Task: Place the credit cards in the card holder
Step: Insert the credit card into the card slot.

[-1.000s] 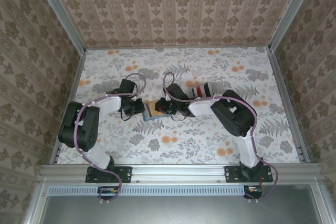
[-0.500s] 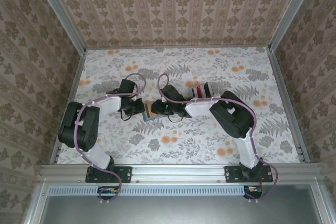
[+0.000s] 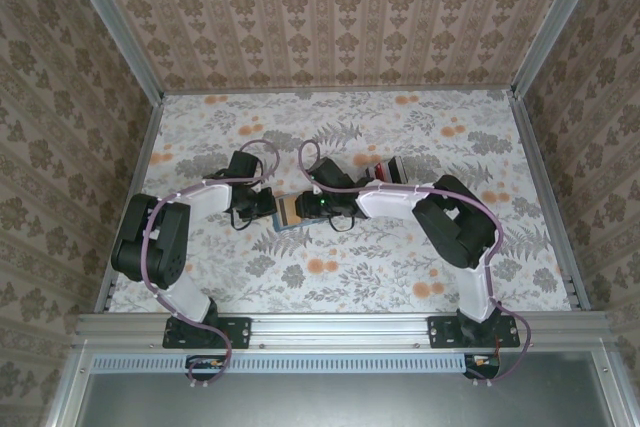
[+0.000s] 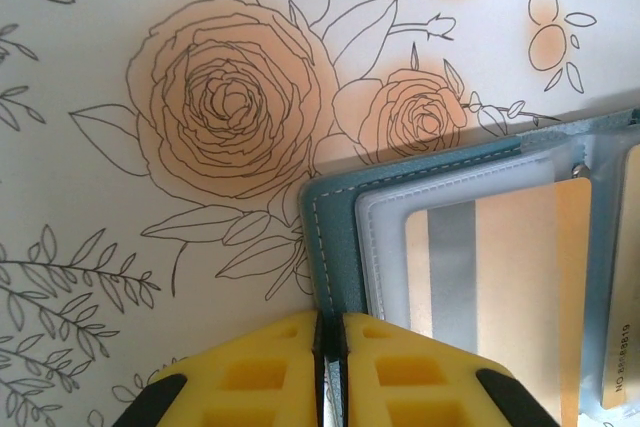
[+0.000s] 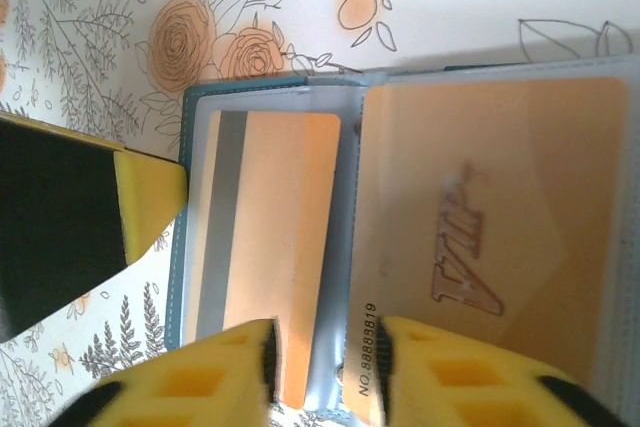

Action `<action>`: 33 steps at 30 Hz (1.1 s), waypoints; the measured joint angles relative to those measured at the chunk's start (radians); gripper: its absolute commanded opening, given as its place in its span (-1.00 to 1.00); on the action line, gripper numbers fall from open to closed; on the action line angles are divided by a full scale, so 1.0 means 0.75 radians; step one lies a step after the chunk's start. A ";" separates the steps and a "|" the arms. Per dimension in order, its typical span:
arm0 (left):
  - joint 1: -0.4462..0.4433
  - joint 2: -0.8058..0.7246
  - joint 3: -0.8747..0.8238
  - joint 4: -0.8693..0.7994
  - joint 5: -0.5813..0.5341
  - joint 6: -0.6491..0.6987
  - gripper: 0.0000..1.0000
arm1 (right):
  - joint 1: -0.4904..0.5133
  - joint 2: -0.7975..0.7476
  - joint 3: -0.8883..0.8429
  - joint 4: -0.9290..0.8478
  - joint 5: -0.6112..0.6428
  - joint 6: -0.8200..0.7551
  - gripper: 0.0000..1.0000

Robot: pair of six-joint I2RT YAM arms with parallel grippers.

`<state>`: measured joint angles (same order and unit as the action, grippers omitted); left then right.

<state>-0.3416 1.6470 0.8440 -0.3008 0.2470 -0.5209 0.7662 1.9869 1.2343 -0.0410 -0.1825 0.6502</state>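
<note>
One card holder (image 4: 325, 237) lies opened flat near the middle of the table (image 3: 430, 122), a little toward its left edge, its teal cover down and its clear sleeves facing up. Two credit cards sit in those sleeves. One is a striped tan card (image 5: 265, 247) with a grey band along one side, in the sleeve nearest the cover's edge. The other is a VIP card (image 5: 500, 217), also tan, with a printed number along its edge, in the sleeve beside it.

A small red, black and white card stack (image 3: 386, 169) lies beyond the right arm, toward the table's far edge; its cards are too small to count.

The left gripper (image 4: 330, 367) is pinched shut on the holder's teal edge. The right gripper (image 5: 325, 372) hangs over the sleeves with its yellow fingers parted, holding nothing.
</note>
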 measured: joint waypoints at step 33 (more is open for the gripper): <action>-0.001 0.012 0.018 -0.018 0.003 0.001 -0.71 | -0.005 0.152 0.208 -0.114 -0.049 -0.072 -0.64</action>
<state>-0.3420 1.6558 0.8577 -0.3145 0.2493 -0.5205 0.7624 2.1006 1.3903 -0.1265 -0.2192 0.5961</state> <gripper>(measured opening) 0.145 0.173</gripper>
